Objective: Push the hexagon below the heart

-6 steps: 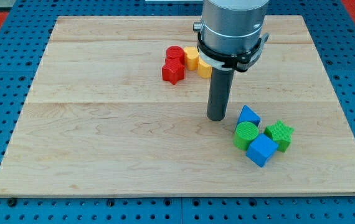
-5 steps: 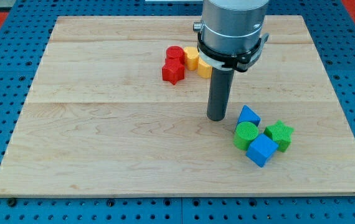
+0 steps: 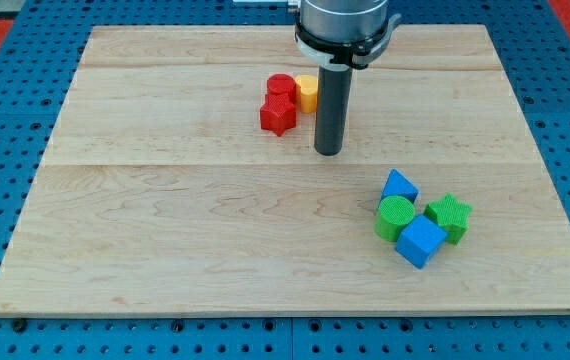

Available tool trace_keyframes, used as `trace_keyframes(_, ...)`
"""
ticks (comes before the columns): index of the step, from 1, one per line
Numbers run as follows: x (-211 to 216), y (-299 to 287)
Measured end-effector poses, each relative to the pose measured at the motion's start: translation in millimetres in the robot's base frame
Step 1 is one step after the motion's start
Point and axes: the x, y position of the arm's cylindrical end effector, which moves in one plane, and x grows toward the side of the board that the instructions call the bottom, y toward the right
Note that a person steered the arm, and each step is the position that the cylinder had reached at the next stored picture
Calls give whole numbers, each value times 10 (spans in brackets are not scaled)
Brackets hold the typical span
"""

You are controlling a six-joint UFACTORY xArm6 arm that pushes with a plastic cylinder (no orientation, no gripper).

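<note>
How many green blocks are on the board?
2. The green cylinder sits left in the cluster at the view's lower right; the green star sits on that cluster's right. Nothing seems hidden there.

My tip rests on the board — rod upright — beneath the arm's grey collar

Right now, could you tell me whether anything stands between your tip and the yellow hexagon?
Nothing visible does: bare board lies between my tip and the yellow hexagon, toward the view's top. My rod hides it.
</note>
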Motion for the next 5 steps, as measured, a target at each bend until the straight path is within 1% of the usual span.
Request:
trace_keyframes(1, -95, 560)
trace_keyframes(2, -296, 573)
trace_keyframes(3, -684, 482)
trace_keyframes(4, -799, 313)
trace_keyframes(5, -799, 263)
